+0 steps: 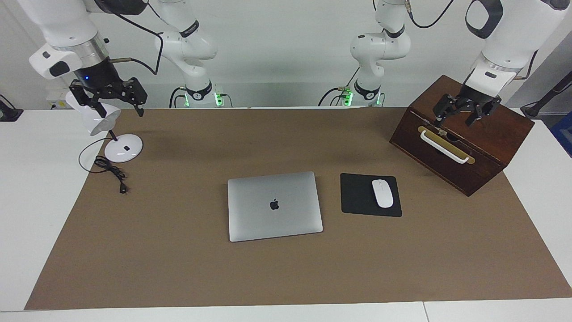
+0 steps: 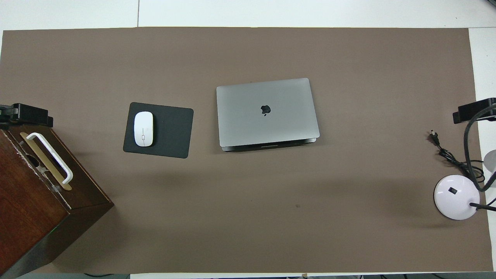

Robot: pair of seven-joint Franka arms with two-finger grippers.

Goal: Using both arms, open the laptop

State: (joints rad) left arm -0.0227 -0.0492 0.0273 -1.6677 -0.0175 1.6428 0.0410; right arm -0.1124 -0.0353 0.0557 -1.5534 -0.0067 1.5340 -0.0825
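Silver-grey and shut flat, the laptop (image 1: 275,206) lies mid-worktop (image 1: 286,268) on the brown mat (image 1: 178,250), logo up, well apart from both sets of fingers. Just beside it, toward the left arm's end, a black mouse pad (image 1: 357,197) carries a white mouse (image 1: 382,193). The left gripper (image 1: 462,117) hangs over the dark wooden box (image 1: 491,147), above its white handle (image 1: 444,146), fingers spread and holding nothing. The box is closed, so its contents are hidden. The right gripper (image 1: 117,103) hovers at the right arm's end over the white desk lamp (image 1: 123,147), fingers parted wide and empty; the lamp's black cord (image 1: 111,172) trails on the mat
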